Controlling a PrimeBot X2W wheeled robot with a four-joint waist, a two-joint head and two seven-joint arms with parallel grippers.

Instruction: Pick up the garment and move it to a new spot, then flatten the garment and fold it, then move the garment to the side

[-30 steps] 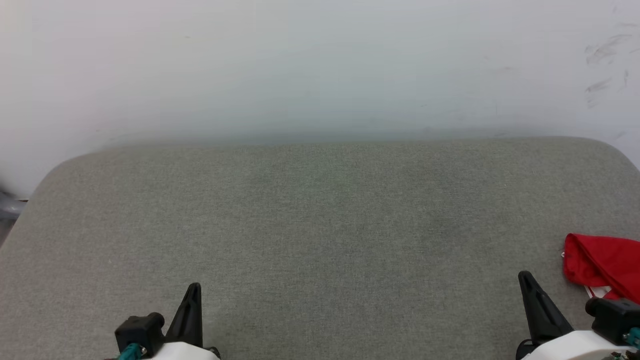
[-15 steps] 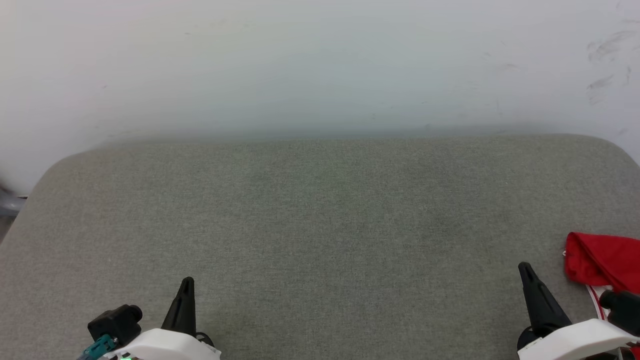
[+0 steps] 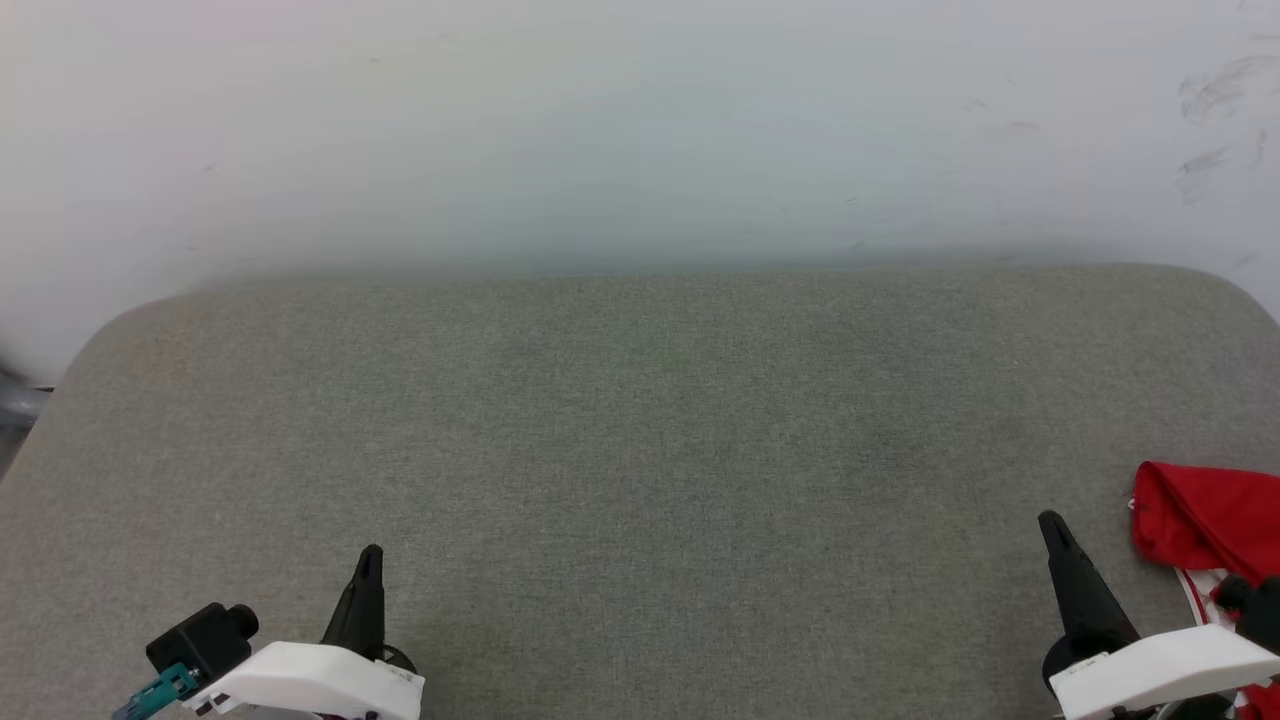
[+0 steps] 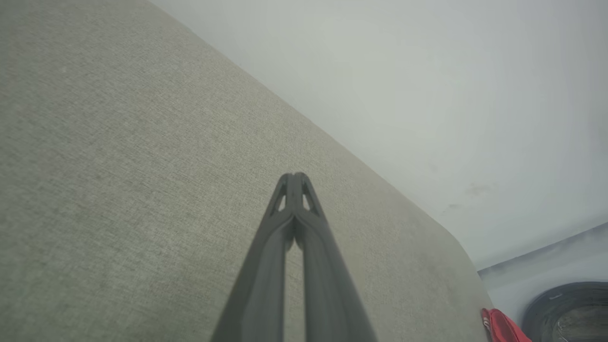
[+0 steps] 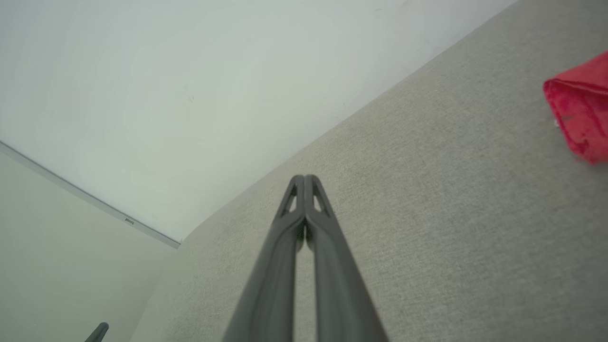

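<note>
Grey woven-fabric surface (image 3: 640, 450) with rounded far corners spreads across the lower half of the head view, backed by a pale wall (image 3: 640, 130) with faint scuffs at its upper right. The garment (image 3: 1205, 515), a bunched bright red shirt with a strip of red-and-white striped trim, lies at the surface's right edge, partly cut off by the frame. The right gripper (image 3: 1050, 525) rises at the lower right, just beside the garment but apart from it, its two dark fingers closed tip to tip. The left gripper (image 3: 369, 555) stands at the lower left, well apart from the garment, its fingers likewise pressed together. In both wrist views the closed fingertips meet above bare fabric.
</note>
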